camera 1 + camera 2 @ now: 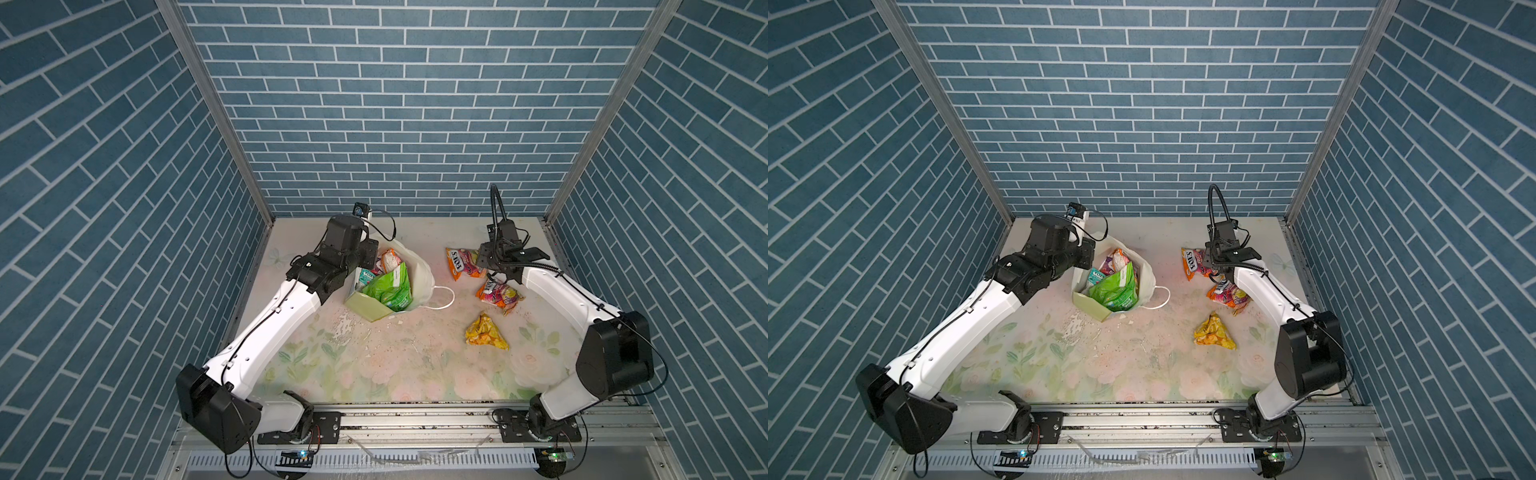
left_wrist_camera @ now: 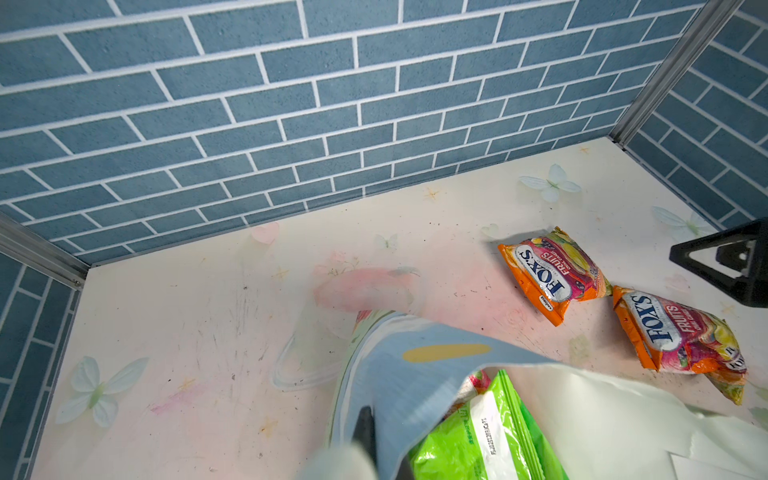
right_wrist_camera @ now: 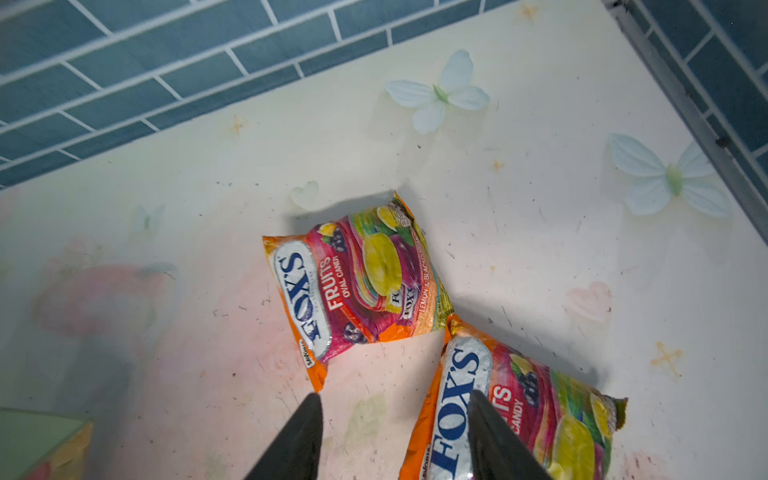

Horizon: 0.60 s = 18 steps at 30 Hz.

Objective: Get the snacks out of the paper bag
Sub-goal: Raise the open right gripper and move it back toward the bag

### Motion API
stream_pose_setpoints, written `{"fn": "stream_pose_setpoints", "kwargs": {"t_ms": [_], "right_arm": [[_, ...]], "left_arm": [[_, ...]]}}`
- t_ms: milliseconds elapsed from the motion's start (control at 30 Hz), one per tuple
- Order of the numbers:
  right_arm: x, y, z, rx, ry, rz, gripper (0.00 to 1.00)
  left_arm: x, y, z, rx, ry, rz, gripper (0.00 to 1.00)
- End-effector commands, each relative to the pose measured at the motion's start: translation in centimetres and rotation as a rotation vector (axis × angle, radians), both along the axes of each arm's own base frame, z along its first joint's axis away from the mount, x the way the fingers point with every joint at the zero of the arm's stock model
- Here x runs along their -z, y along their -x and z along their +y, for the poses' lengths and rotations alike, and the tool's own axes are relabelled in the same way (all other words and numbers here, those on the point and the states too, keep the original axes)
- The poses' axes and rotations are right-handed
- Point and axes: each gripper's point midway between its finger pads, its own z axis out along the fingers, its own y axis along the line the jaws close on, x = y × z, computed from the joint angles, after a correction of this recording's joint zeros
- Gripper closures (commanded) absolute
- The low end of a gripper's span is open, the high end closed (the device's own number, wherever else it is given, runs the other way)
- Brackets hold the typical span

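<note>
On the left-rear part of the floral desk [image 1: 374, 374]: bag [image 1: 420, 272], crumpled, mouth gaping upward, pale green narrow side toward the front, white lining showing.

Left claw [image 2: 380, 446]: closed flat on the bag's rim at its left-rear side, paper pinched between the fingers. Both top views hide it behind the wrist.

Right claw [image 3: 395, 415]: over the right-rear part of the desk, well apart from the bag. Fingers spread, nothing between them. It hangs above the near FOX'S packet [image 3: 511, 415]; one finger crosses that packet in the wrist view, without touching it.

Inside the bag, three packets seen:
- green packet [image 1: 388, 289], on top, at the front of the mouth
- pink packet [image 1: 390, 259], behind it, toward the rear wall
- teal packet [image 1: 365, 275], tucked on the left beside the green one

Out on the desk, right side, three packets:
- far FOX'S packet [image 1: 461, 264], label up
- near FOX'S packet, corner to corner with the far one
- yellow packet [image 1: 484, 336], crumpled, closer to the front, apart from both

White cord handle [image 1: 444, 296] lies on the desk just right of the bag.
</note>
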Motion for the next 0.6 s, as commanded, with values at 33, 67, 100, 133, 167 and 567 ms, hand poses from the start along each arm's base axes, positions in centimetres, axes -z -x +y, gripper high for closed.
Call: {"fn": "stream_pose_setpoints", "kwargs": {"t_ms": [33,67,100,133,167,567], "right_arm": [[-3.0,1.2,0.3,0.008,0.000,-0.090,0.43],[-3.6,1.6,0.6,-0.001,-0.011,-0.113,0.43],[-4.0,1.9,0.7,-0.008,-0.021,-0.130,0.43],[-4.5,2.3,0.9,-0.016,-0.028,-0.150,0.43],[-4.8,2.7,1.0,-0.021,-0.034,-0.168,0.43],[-4.6,6.0,2.8,-0.121,-0.146,-0.271,0.32]], "left_arm": [[-3.4,-0.1,0.1,-0.012,0.073,-0.102,1.00],[-3.4,-0.2,0.0,-0.011,0.075,-0.099,1.00],[-3.3,-0.3,0.0,-0.010,0.077,-0.095,1.00],[-3.3,-0.3,-0.1,-0.011,0.078,-0.092,1.00],[-3.1,-0.5,-0.1,-0.013,0.077,-0.087,1.00],[-1.0,-1.5,0.5,-0.076,0.022,-0.031,1.00]]}}
